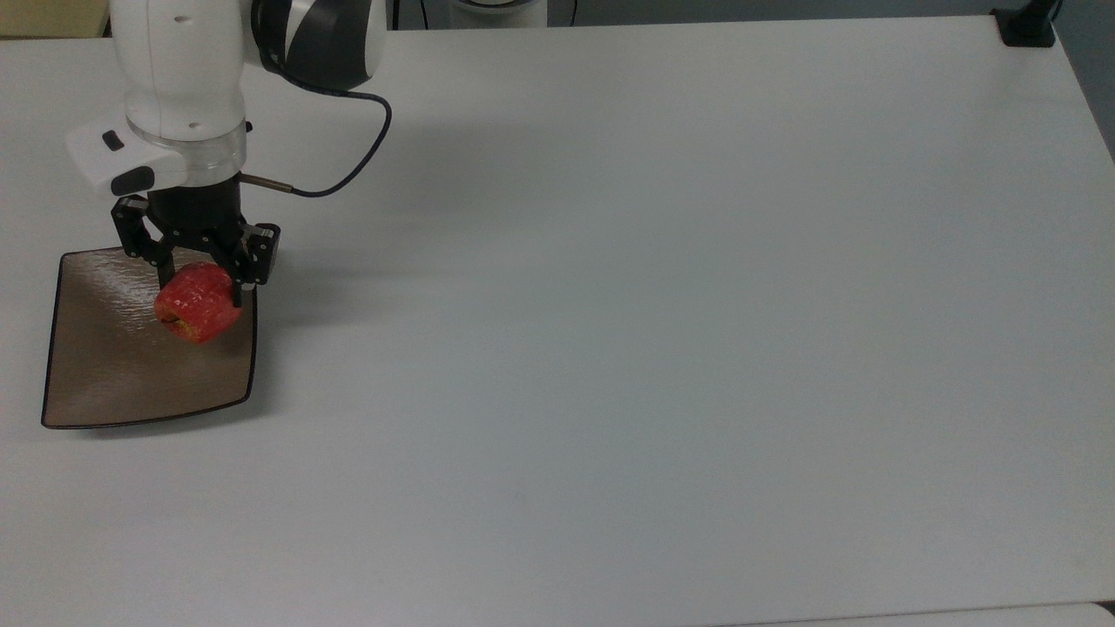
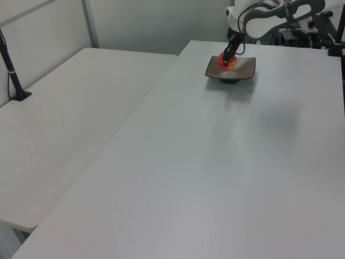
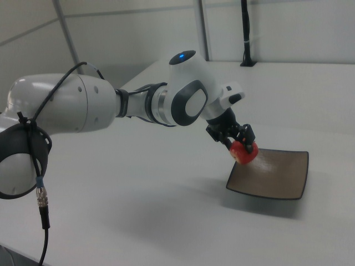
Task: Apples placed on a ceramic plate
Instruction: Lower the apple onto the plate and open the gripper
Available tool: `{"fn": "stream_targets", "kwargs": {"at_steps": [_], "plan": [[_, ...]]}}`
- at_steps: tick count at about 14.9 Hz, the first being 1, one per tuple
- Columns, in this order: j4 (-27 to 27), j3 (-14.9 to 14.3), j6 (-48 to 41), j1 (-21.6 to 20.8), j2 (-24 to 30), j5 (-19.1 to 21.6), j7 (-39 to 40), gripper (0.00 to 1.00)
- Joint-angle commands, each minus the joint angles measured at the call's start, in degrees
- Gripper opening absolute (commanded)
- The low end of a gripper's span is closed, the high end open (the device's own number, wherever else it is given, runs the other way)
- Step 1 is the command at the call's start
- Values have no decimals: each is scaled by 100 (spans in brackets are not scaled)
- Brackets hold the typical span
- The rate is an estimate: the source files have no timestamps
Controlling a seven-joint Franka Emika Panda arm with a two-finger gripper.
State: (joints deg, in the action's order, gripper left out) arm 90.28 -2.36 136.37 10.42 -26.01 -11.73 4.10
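Gripper [image 1: 199, 272] clamped on apple [image 1: 199, 302], fingers pinching its upper sides; fruit hangs just below the fingertips. Ceramic plate [image 1: 104, 374] directly beneath the fingers, apple over the plate's corner region at the top view's upper right. Right view: apple [image 3: 244, 152] held clear above plate [image 3: 277, 174], not touching. Transport judged essentially done. Left: lower onto plate surface, release, retract.

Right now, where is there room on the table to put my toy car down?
Nearly everywhere: the white table is bare from the plate's right edge, in the top view, all the way to the far side. The only busy spot is the top view's left, where the gripper holds the apple over the brown plate.
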Motion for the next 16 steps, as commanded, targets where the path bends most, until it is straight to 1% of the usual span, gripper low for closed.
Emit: {"fn": "stream_targets", "kwargs": {"at_steps": [1,6,9,13,15,16], "plan": [[-63,-45,65,-75,-18,-31,-76,100],[-63,-45,30,-84,0,-31,-76,100],[-54,-2,-162,-84,70,-4,-76,100],[-45,69,-961,-127,324,22,-85,100],[-19,244,-1444,-136,509,39,-94,100],[-19,323,-1742,-145,623,109,-94,100]]}}
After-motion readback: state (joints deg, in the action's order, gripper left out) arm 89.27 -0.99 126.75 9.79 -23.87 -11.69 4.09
